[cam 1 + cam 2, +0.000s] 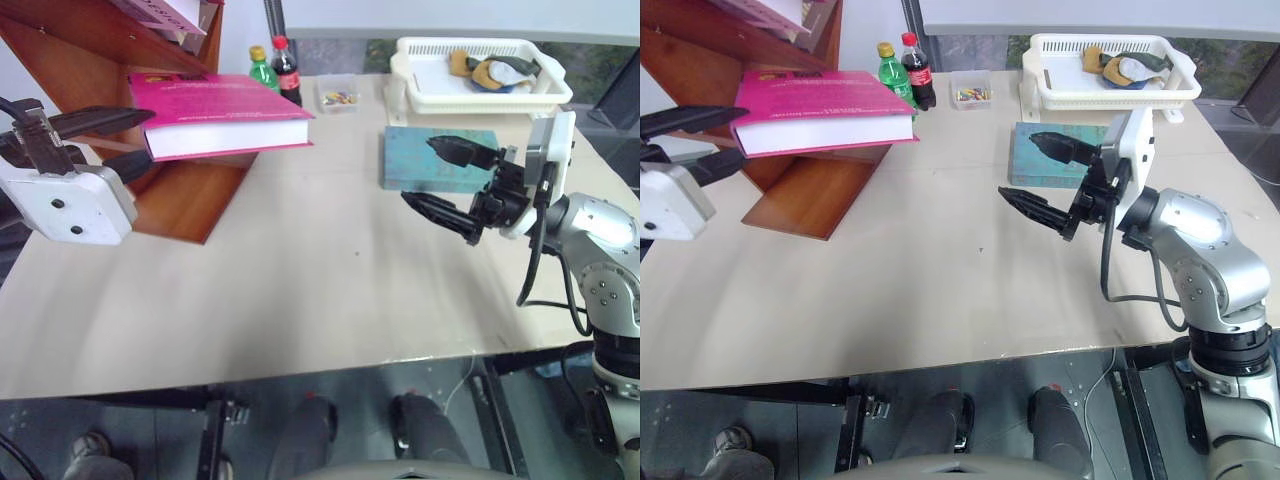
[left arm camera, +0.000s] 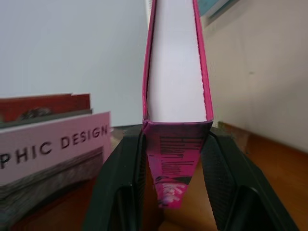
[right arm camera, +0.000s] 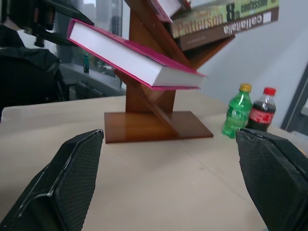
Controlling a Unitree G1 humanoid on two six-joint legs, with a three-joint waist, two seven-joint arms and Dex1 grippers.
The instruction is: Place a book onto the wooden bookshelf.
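Observation:
My left gripper (image 1: 135, 140) is shut on the spine end of the thick pink book (image 1: 215, 110), and its black fingers (image 2: 120, 183) press both covers. The book (image 3: 130, 55) hangs roughly level, white page edges facing me, just above the lower boards of the reddish-brown wooden bookshelf (image 1: 185, 205) at the table's far left. Whether it touches the wood is not clear. My right gripper (image 1: 420, 172) is open and empty above the table's right half, pointing left toward the bookshelf (image 3: 154, 125).
A flat teal book (image 1: 405, 160) lies behind my right gripper. At the back stand a green bottle (image 1: 263, 68), a cola bottle (image 1: 287, 70), a small clear box (image 1: 338, 95) and a white basket (image 1: 480, 75). Other books (image 3: 226, 21) lie on the upper shelves.

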